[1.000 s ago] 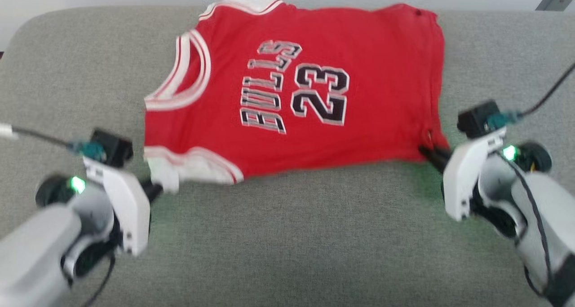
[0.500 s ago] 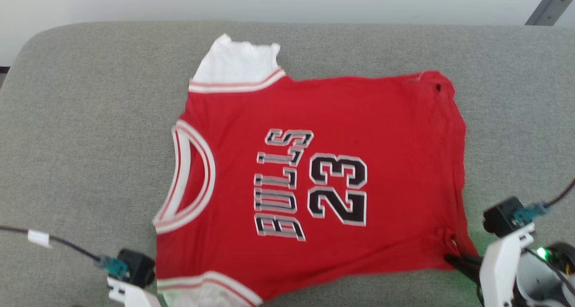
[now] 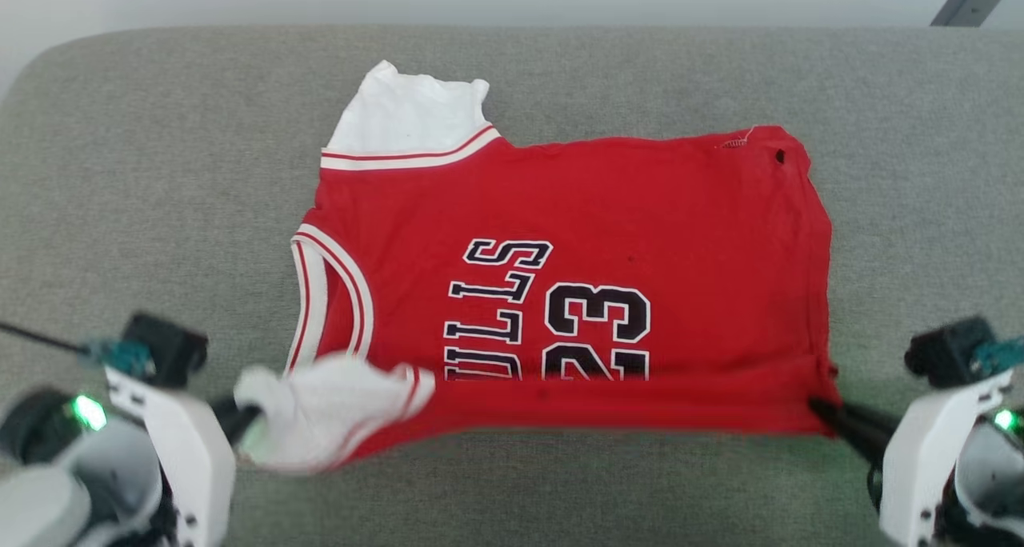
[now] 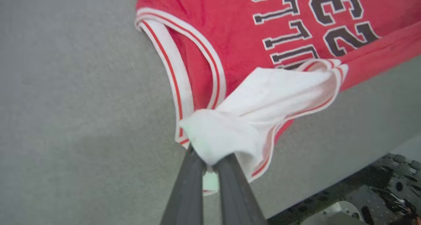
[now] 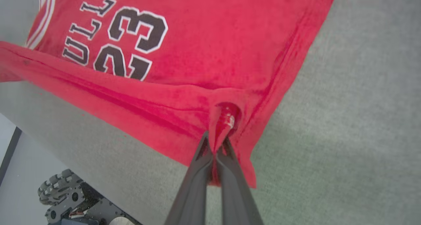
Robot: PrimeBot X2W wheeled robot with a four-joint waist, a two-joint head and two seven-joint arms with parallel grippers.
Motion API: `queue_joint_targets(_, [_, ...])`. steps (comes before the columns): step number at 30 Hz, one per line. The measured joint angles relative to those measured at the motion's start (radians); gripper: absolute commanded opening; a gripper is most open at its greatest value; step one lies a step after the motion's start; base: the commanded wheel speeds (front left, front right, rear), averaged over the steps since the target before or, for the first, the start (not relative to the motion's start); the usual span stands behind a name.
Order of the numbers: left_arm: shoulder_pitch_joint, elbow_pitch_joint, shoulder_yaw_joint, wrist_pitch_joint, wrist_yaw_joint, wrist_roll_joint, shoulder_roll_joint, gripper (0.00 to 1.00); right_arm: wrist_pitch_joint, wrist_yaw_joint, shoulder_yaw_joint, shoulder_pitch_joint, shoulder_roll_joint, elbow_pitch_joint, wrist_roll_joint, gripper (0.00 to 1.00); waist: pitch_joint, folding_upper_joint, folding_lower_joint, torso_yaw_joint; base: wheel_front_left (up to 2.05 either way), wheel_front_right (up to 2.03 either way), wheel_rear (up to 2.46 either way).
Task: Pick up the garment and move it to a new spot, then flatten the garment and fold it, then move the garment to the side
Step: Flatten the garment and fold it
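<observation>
Jaws of your left gripper (image 3: 244, 419) are clenched on the bunched white sleeve (image 3: 328, 411) of the garment (image 3: 624, 203), held just off the grey padded surface (image 3: 144, 171). The shirt lies print-up across the middle, its near edge raised and hiding the bottom of the print. Your right gripper (image 3: 824, 411) has its jaws pinched on the red near hem corner.

garment (image 3: 640, 211): bright red, black letters and numbers with white edges | sleeve (image 3: 408, 119): white | trim (image 3: 400, 159): red and white stripes | cushion (image 3: 160, 171): grey | left gripper (image 3: 244, 421), right gripper (image 3: 818, 408): dark fingers, white shells, green lights
</observation>
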Motion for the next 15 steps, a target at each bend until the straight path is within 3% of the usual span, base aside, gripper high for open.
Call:
queue_joint_targets(7, [-0.174, 0.090, 0.032, 0.028, -0.087, 0.100, -0.020, 0.00, 0.029, 0.000, -0.053, -0.156, 0.103, -0.003, -0.089, 0.00, 0.035, 0.0000, 0.0000, -0.024, 0.00, 0.00, 0.00])
queue_joint_targets(15, [-0.362, 0.391, 0.012, 0.019, -0.237, 0.191, -0.198, 0.00, -0.023, 0.000, -0.007, -0.372, 0.130, 0.199, -0.165, 0.00, 0.086, 0.0000, 0.0000, -0.037, 0.00, 0.00, 0.00])
